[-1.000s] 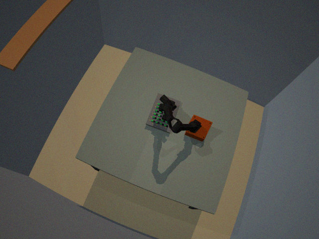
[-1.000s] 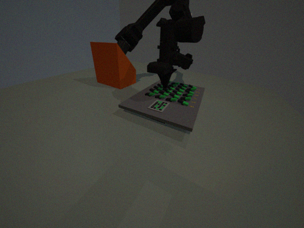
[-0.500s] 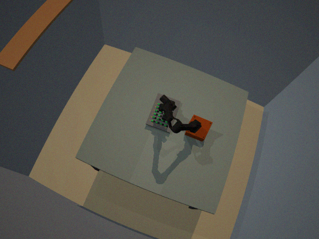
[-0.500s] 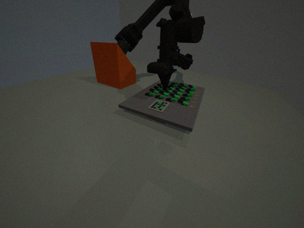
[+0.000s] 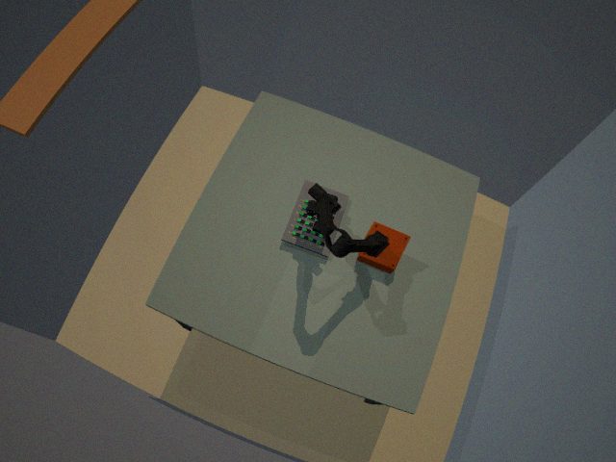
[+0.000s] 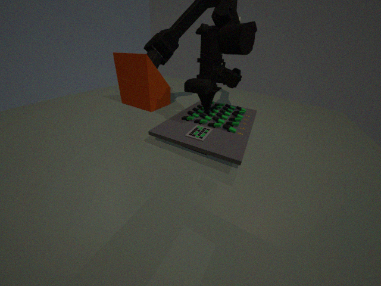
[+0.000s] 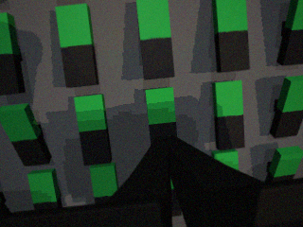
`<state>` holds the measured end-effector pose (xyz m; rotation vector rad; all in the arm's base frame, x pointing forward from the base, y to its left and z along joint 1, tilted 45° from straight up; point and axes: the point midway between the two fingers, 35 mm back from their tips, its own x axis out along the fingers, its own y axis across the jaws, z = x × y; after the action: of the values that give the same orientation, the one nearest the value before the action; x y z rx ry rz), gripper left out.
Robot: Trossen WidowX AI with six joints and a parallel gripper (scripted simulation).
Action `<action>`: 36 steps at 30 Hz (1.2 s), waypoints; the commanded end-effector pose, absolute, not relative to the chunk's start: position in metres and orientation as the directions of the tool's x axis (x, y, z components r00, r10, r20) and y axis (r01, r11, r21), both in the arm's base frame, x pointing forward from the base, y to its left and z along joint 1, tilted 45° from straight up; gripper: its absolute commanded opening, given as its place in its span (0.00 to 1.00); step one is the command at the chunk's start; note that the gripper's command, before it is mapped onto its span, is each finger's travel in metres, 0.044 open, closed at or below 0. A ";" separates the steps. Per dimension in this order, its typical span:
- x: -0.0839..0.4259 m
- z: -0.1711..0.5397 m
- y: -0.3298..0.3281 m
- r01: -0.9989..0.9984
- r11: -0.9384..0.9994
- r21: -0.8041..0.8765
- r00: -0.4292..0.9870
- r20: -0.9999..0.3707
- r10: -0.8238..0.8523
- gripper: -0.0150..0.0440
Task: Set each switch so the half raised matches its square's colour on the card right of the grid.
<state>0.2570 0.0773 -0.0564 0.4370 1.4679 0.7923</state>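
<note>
Gripper [image 6: 206,111] [image 7: 165,144] shut, low over switches [image 6: 219,121] [image 7: 161,105].

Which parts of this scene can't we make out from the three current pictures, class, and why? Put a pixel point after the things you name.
- Card [image 6: 186,134]: exterior view, squares too small to read surely.
- Switches beneath the fingers [image 6: 207,111]: wrist view, hidden behind them.
- Panel's [image 5: 294,236] [image 6: 221,148] yellow markings: top view, too small.

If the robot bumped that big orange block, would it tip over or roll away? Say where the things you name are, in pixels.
I don't think the orange block [image 5: 400,243] [image 6: 132,80] would roll, because its sides are flat. It probably wouldn't tip easily either, since it looks wide at the bottom and slopes on one side. It might be hard to slide, as the arm [image 5: 355,245] [image 6: 187,18] seems to be mounted on it.
</note>
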 end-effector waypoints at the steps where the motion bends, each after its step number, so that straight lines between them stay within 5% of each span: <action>1: 0.257 -0.057 0.078 -0.202 0.681 0.704 -0.077 -0.705 0.705 0.25; 21: 0.257 -0.059 0.080 -0.202 0.681 0.704 -0.077 -0.704 0.706 0.25; 36: 0.269 -0.025 0.022 -0.203 0.684 0.700 -0.101 -0.710 0.697 0.25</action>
<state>0.2663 0.0345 -0.0169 0.4342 1.4863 0.7967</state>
